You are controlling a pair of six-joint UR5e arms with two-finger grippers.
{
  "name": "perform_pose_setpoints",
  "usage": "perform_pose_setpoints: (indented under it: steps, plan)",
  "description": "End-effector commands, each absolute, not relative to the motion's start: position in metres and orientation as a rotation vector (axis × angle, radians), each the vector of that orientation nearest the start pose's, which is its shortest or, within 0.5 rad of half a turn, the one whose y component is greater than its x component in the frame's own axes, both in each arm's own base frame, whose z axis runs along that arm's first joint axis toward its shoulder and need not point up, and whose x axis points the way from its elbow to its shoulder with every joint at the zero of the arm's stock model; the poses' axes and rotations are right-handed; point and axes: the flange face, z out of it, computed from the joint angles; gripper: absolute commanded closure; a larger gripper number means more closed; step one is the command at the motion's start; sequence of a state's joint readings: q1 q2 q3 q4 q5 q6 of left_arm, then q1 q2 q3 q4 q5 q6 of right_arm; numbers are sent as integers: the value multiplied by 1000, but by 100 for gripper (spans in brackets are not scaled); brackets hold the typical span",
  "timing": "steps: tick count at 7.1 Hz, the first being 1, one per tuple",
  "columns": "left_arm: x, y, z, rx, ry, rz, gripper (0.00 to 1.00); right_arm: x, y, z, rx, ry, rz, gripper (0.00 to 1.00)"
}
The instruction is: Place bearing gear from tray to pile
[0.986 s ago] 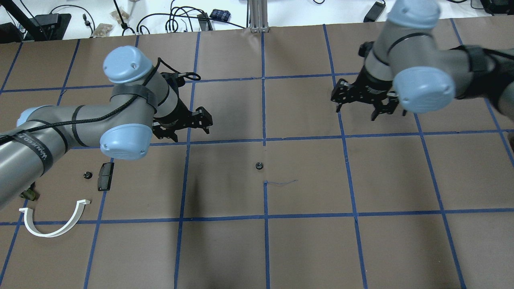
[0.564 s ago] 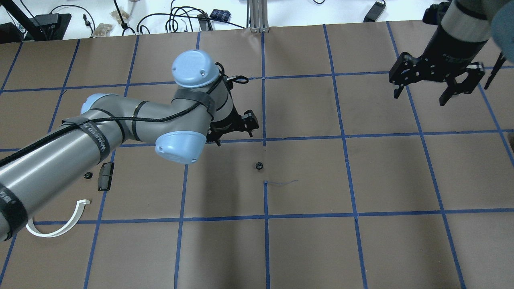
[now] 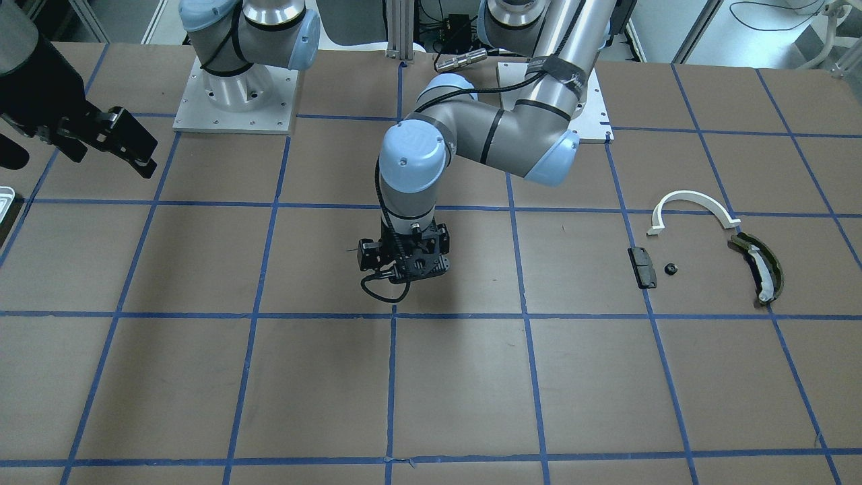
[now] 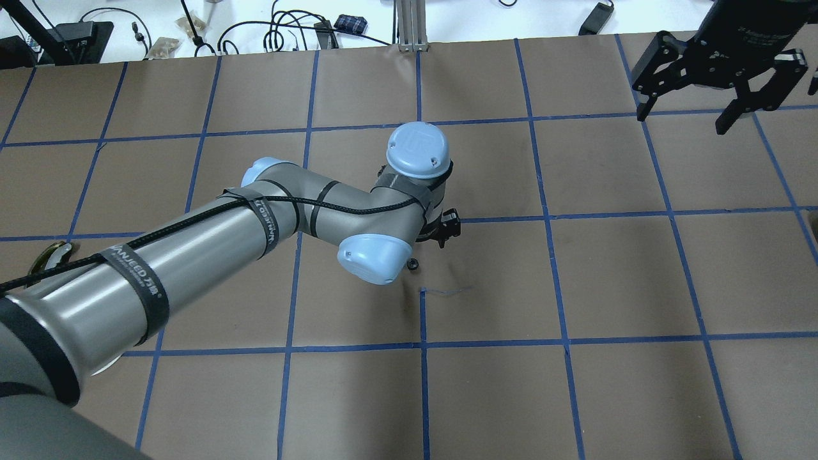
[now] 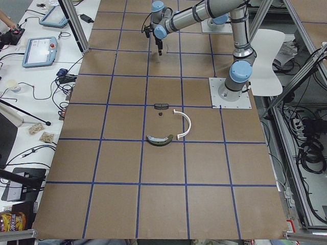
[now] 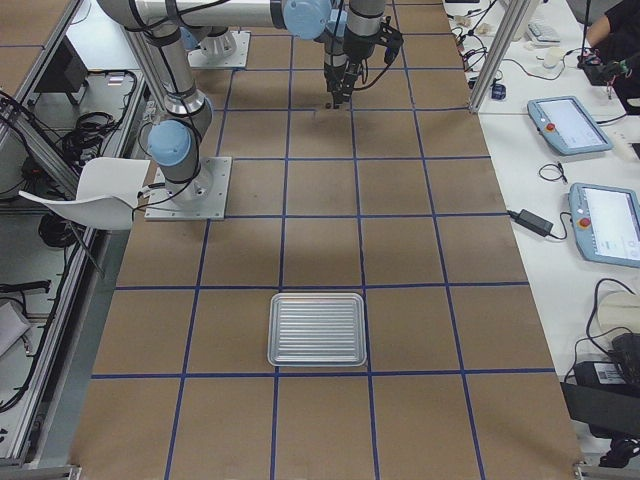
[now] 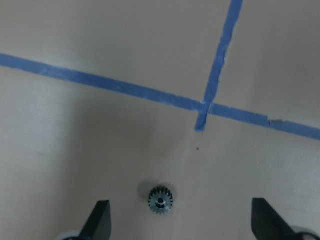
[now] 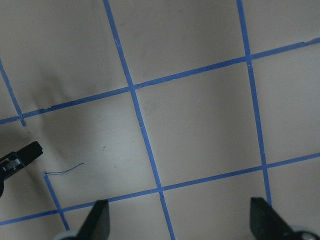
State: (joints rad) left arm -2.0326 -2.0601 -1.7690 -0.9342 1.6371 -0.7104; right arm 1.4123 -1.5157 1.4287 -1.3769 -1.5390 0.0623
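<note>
The bearing gear (image 4: 413,263), small, dark and toothed, lies on the brown paper near the table's centre. In the left wrist view it (image 7: 160,199) sits between my spread fingers. My left gripper (image 7: 182,225) is open and hangs just above it (image 3: 404,266). My right gripper (image 4: 684,118) is open and empty, high at the far right. The tray (image 6: 272,330) is silver, ribbed and empty. The pile holds a white arc (image 3: 693,199), an olive shoe (image 3: 761,266), a black pad (image 3: 642,267) and another small gear (image 3: 670,269).
Blue tape lines grid the brown paper. Cables and small clutter (image 4: 287,29) lie past the table's far edge. Teach pendants (image 6: 570,125) lie on a side bench. My left arm (image 4: 192,249) stretches over the pile's side in the overhead view.
My left arm has swung right from near the pile to above the gear at the centre. My right arm has pulled away to the far right, its gripper still open.
</note>
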Motion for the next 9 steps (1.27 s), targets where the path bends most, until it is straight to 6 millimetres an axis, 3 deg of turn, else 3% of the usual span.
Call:
perform_pose_setpoints:
  steps: [1,2,4,6,7,8,9]
  plan:
    - [-378,-467,156,-350,2979,48,2,110,-509,497,196,3115,206,0]
    - [-373,-466,165,-341,3002,45,2,121,-501,486,160,3115,235,0]
    - [-361,-475,177,-289,3070,75,2,124,-489,467,141,3108,235,0]
    - [-352,-473,171,-293,3132,166,10,123,-479,462,153,3116,252,0]
    - [-352,-475,171,-286,3147,134,21,123,-480,463,150,3117,238,0]
    - [-351,-476,172,-281,3152,123,41,123,-481,462,150,3118,228,0]
    - [-353,-479,174,-284,3155,114,48,122,-482,462,143,3119,231,0]
